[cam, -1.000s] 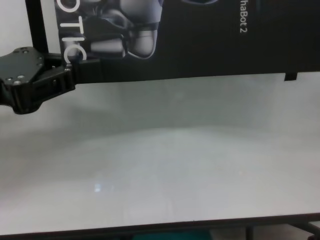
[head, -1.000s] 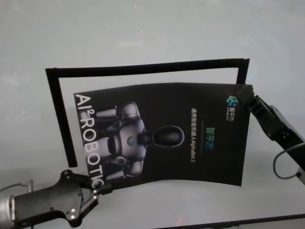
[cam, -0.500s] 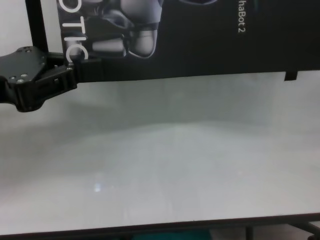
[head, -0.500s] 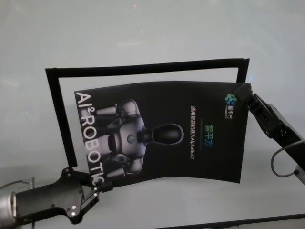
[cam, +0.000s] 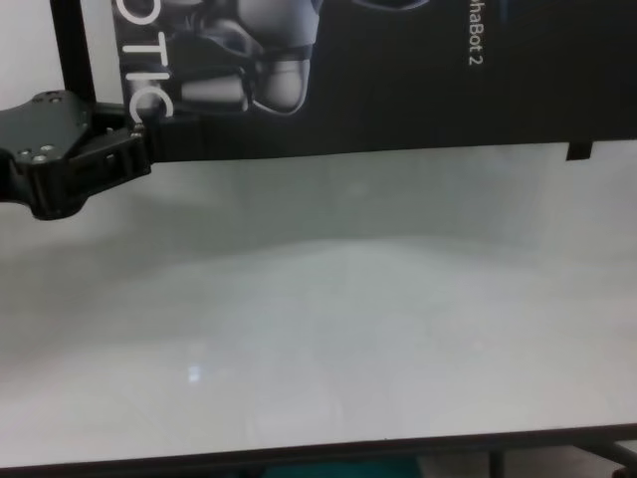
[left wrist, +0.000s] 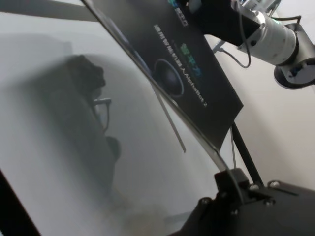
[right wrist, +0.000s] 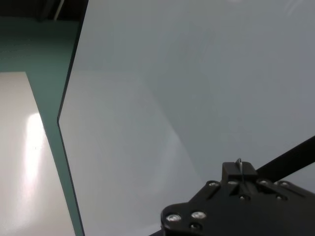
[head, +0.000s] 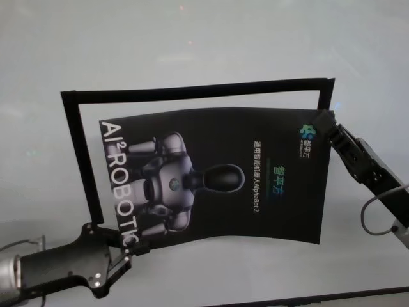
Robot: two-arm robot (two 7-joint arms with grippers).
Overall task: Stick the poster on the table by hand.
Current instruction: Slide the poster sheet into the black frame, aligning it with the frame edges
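A large black glossy poster [head: 217,176] was held stretched above a wide pale grey table [head: 192,45], near the middle of the head view. It was printed with a silver-grey robot figure, white letters reading "AI² ROBOTIC" down its left side, a small green-blue logo towards its 1 o'clock corner, and a line of small text ending "AlphaBot 2". The sheet was seen bowed rather than flat, its near edge curving gently. In the left wrist view it was shown raised off the tabletop, edge-on, with its shadow cast beneath.

No containers were to be seen.

The poster's 7 o'clock corner was pinched between the closed fingers of the left hand [head: 135,251], a black angular gripper with small silver screws. The 1 o'clock corner was pinched by the right hand [head: 324,121], reaching in from 4 o'clock.

A thin black frame outline [head: 192,91] was laid on the table behind the poster, its bars showing along the far side, at 9 o'clock and partly at 3 o'clock. The table's dark front edge [cam: 299,456] was visible in the chest view.
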